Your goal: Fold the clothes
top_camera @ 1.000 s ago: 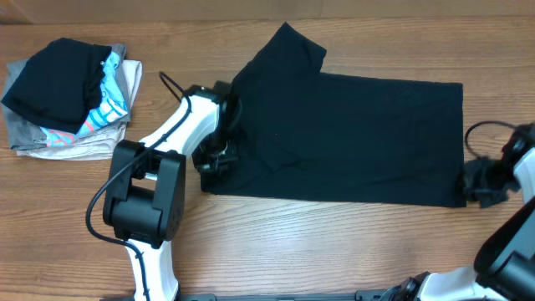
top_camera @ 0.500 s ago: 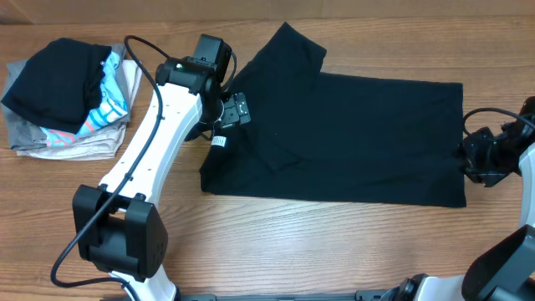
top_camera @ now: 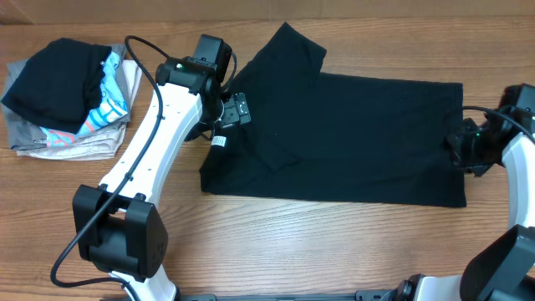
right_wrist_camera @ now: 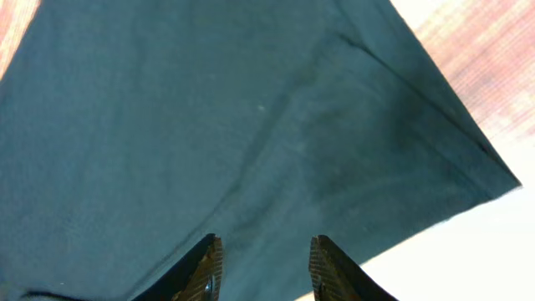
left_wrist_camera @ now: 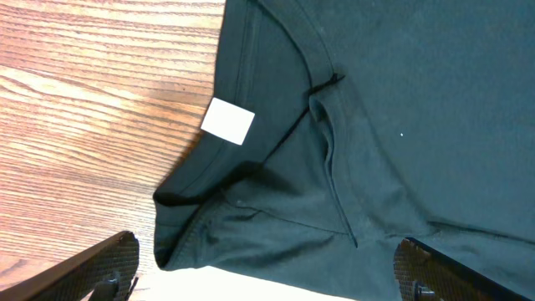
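The clothes are one black T-shirt [top_camera: 351, 138], lying flat across the wooden table with a sleeve pointing to the back. Its small white label [top_camera: 219, 142] shows at the left end by the collar. My left gripper [top_camera: 236, 109] hovers over that collar end, wide open and holding nothing. In the left wrist view the collar and label [left_wrist_camera: 227, 121] lie ahead of the left gripper [left_wrist_camera: 266, 242]. My right gripper [top_camera: 460, 149] is at the shirt's right edge. In the right wrist view the right gripper [right_wrist_camera: 267, 242] is open a little above the fabric [right_wrist_camera: 209, 125], with nothing between its fingers.
A pile of folded garments [top_camera: 67, 100], black on top of turquoise-patterned and grey ones, sits at the back left of the table [top_camera: 334, 242]. The left arm's white links [top_camera: 150, 155] stretch from the front left toward the collar.
My left gripper has let go of the shirt's left edge, opened wide and swung up and back toward the collar, uncovering the label. The right gripper has opened slightly and shifted back along the right edge.
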Tool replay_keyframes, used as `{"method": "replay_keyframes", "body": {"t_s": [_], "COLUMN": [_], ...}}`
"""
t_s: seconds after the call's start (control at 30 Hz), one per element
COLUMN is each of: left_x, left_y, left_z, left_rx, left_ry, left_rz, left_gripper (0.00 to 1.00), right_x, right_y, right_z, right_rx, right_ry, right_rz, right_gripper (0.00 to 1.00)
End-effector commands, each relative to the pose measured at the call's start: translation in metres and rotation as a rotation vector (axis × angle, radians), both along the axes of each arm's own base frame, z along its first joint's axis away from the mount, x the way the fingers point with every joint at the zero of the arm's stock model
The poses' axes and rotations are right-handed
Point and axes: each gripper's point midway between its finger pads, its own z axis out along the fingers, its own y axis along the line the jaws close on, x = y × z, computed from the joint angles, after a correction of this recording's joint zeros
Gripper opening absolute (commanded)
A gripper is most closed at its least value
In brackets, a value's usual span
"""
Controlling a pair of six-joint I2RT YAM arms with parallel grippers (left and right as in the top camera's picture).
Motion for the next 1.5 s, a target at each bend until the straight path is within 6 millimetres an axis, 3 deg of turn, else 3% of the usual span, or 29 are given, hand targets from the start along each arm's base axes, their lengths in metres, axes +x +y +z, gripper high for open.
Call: {"method": "replay_keyframes", "body": {"t_s": [0.0, 0.2, 0.33, 0.4, 0.53, 0.63, 0.73, 0.8, 0.87, 1.0, 1.13, 1.23, 1.3, 1.47], "left_x": [0.001, 0.001, 0.001, 0.001, 0.001, 0.001, 0.001, 0.001, 0.001, 0.001, 0.001, 0.001, 0.001, 0.001], "left_y": [0.001, 0.001, 0.001, 0.001, 0.001, 0.001, 0.001, 0.001, 0.001, 0.001, 0.001, 0.001, 0.001, 0.001], "left_z": [-0.002, -0.002, -0.002, -0.002, -0.002, -0.002, -0.002, -0.002, -0.002, -0.002, -0.002, -0.002, -0.002, -0.002], "left_rx": [-0.003, -0.003, -0.003, -0.003, -0.003, -0.003, -0.003, -0.003, -0.003, -0.003, -0.003, -0.003, -0.003, -0.003], "left_ry": [0.005, 0.005, 0.005, 0.005, 0.005, 0.005, 0.005, 0.005, 0.005, 0.005, 0.005, 0.005, 0.005, 0.005], "left_rz": [0.005, 0.005, 0.005, 0.005, 0.005, 0.005, 0.005, 0.006, 0.005, 0.005, 0.005, 0.005, 0.005, 0.005], "left_gripper": [1.0, 1.0, 1.0, 1.0, 1.0, 1.0, 1.0, 1.0, 1.0, 1.0, 1.0, 1.0, 1.0, 1.0], "right_x": [0.004, 0.01, 0.009, 0.013, 0.015, 0.017, 0.026, 0.032, 0.035, 0.032, 0.028, 0.025, 0.025, 0.029], "right_y": [0.004, 0.01, 0.029, 0.049, 0.09, 0.103, 0.106, 0.109, 0.119, 0.133, 0.162, 0.172, 0.175, 0.171], "right_z": [-0.009, -0.032, -0.055, -0.06, -0.063, -0.063, -0.056, -0.051, -0.044, -0.048, -0.049, -0.055, -0.058, -0.063], "right_rx": [-0.041, -0.041, 0.027, 0.09, 0.139, 0.114, 0.1, 0.109, 0.09, 0.005, -0.072, -0.187, -0.25, -0.333], "right_ry": [-0.006, -0.014, 0.014, -0.01, -0.055, -0.051, -0.079, -0.11, -0.181, -0.214, -0.258, -0.233, -0.21, -0.167], "right_rz": [0.032, 0.052, 0.096, 0.204, 0.477, 0.535, 0.55, 0.571, 0.749, 1.004, 1.287, 1.473, 1.542, 1.569], "right_gripper": [0.31, 0.25, 0.22, 0.21, 0.26, 0.42, 0.4, 0.33, 0.31, 0.17, 0.15, 0.16, 0.27, 0.39]}}
